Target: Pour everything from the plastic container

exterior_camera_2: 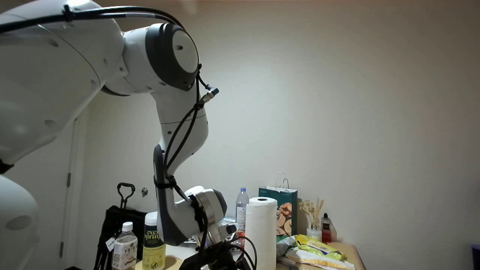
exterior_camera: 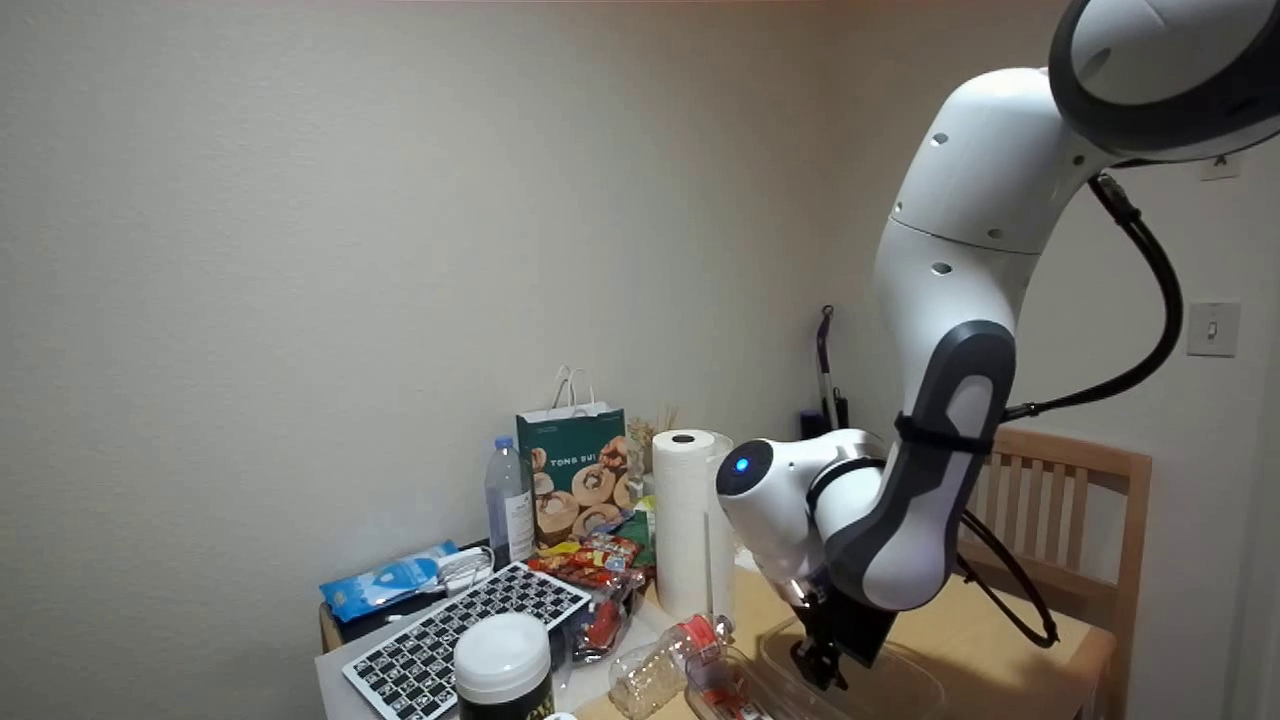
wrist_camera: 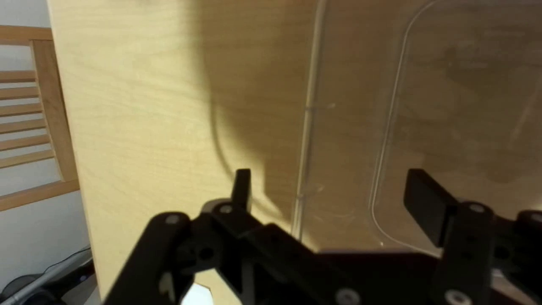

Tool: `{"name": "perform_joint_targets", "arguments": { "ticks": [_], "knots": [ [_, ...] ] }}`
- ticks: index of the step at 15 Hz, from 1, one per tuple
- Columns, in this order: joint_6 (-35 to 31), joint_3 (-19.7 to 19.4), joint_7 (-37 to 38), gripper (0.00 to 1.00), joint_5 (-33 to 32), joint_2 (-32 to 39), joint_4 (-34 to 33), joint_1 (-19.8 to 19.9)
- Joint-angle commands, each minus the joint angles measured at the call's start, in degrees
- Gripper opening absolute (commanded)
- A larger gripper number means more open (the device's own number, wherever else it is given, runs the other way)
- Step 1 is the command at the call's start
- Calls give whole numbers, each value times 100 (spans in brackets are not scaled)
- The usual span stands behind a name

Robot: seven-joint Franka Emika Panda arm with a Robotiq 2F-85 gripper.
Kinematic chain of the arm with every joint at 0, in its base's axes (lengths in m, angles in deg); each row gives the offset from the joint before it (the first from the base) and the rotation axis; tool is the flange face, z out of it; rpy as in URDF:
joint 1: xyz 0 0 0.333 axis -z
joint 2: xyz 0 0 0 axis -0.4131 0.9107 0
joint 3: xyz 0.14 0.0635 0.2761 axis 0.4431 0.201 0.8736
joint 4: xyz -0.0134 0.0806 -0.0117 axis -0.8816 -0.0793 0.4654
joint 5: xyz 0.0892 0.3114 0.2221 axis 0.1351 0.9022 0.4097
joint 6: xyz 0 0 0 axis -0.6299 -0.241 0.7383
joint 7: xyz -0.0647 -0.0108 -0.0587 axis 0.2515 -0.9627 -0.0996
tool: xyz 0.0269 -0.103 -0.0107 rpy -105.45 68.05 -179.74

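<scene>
The clear plastic container point(exterior_camera: 722, 688) lies on the table at the bottom of an exterior view, with reddish bits showing in it. It is partly cut off by the frame edge. A clear plastic part with a rounded raised rim point(wrist_camera: 391, 114) spreads beside it under the gripper; whether it is the container's open lid I cannot tell. My gripper point(wrist_camera: 330, 182) is open, its fingers wide apart. A straight edge of the clear plastic runs between the fingers in the wrist view, with no grip on it visible. The gripper point(exterior_camera: 822, 665) points down at the container's right in an exterior view.
A clear bottle point(exterior_camera: 655, 675) lies against the container's left. The paper-towel roll point(exterior_camera: 685, 530) stands behind it. A white-lidded jar point(exterior_camera: 502, 660), a checkered board point(exterior_camera: 470, 640) and snack packets point(exterior_camera: 600, 560) are further left. A wooden chair point(exterior_camera: 1070, 520) stands behind the table.
</scene>
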Motion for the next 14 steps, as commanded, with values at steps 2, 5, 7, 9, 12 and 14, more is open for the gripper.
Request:
{"name": "perform_joint_targets", "arguments": {
  "ticks": [2,5,7,9,12,14],
  "knots": [
    [299,-183,368,100,-313,-522,-2,-301],
    [1060,-109,605,100,-492,-994,-39,-441],
    [1793,86,561,100,-281,-1355,-55,-459],
    [2513,300,595,100,-235,-1711,-77,-505],
    [3441,652,710,100,-259,-2124,-129,-544],
    [3375,790,638,100,-326,-1953,-261,-371]
  ]
}}
